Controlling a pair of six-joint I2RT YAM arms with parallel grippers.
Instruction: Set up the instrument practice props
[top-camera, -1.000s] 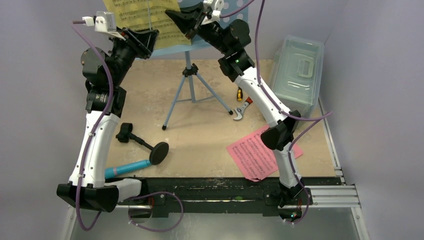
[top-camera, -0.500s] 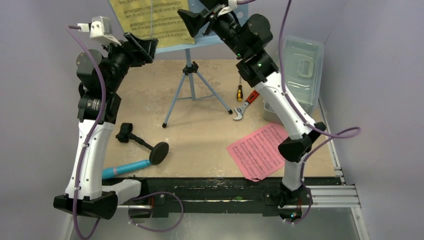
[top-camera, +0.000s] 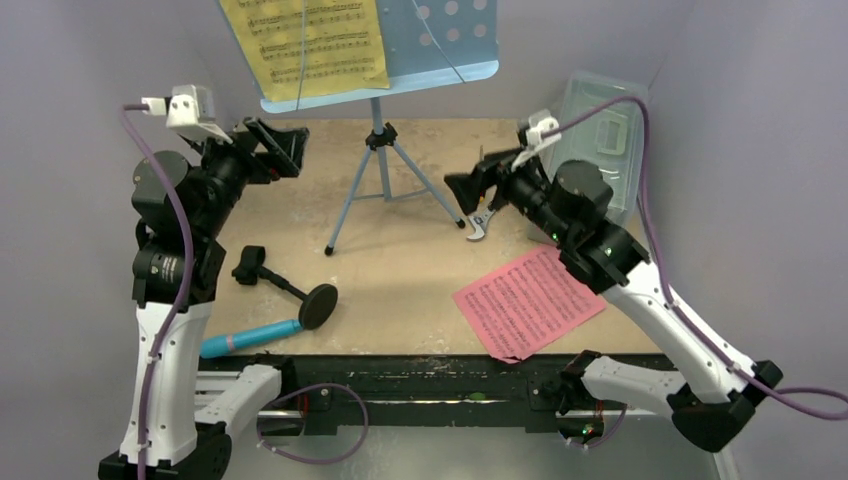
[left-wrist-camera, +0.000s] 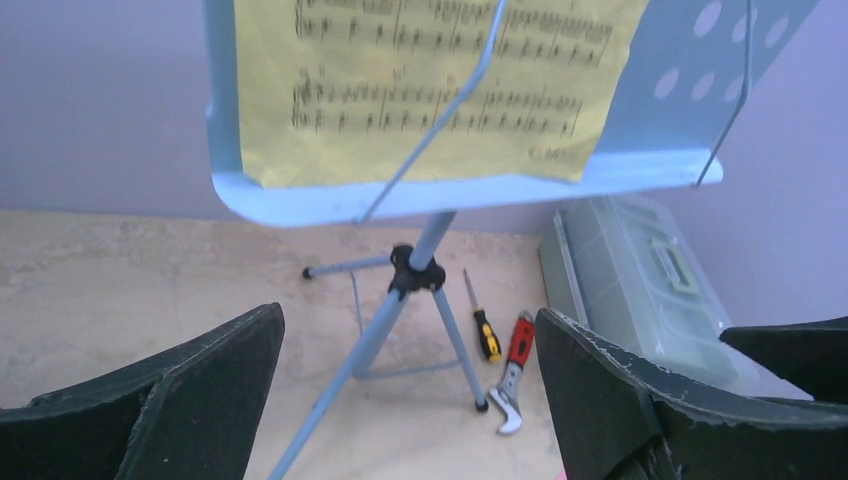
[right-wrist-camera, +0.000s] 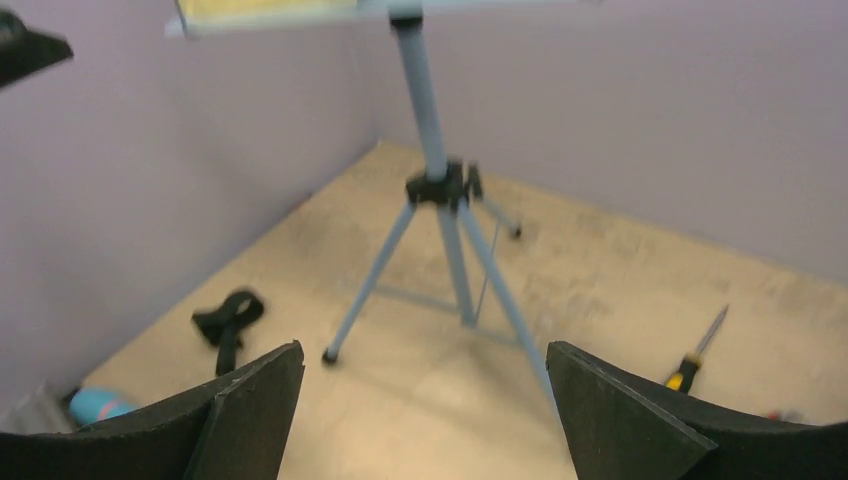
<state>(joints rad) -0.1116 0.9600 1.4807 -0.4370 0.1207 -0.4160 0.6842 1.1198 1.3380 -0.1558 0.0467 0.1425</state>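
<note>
music stand (top-camera: 470, 55) upright at back centre, yellow page (top-camera: 305, 45) rested on its desk: done. pink page (top-camera: 525, 300) lay flat near right; microphone (top-camera: 250, 338) and mic stand (top-camera: 285, 285) lay on their sides near left: undone. left gripper (top-camera: 283, 150) and right gripper (top-camera: 472, 185) gaped wide, empty.

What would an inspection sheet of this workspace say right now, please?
Surface: beige table, scuffed.
Job's things: music stand upright, yellow page on it; pink page flat at front right; mic and mic stand lying at left.
Clutter: screwdriver and wrench by a music stand leg; clear box at rear right.
Grippers: left gripper and right gripper open, holding nothing.
Cables: purple cables hang in slack loops.
Surroundings: lilac walls on three sides.
</note>
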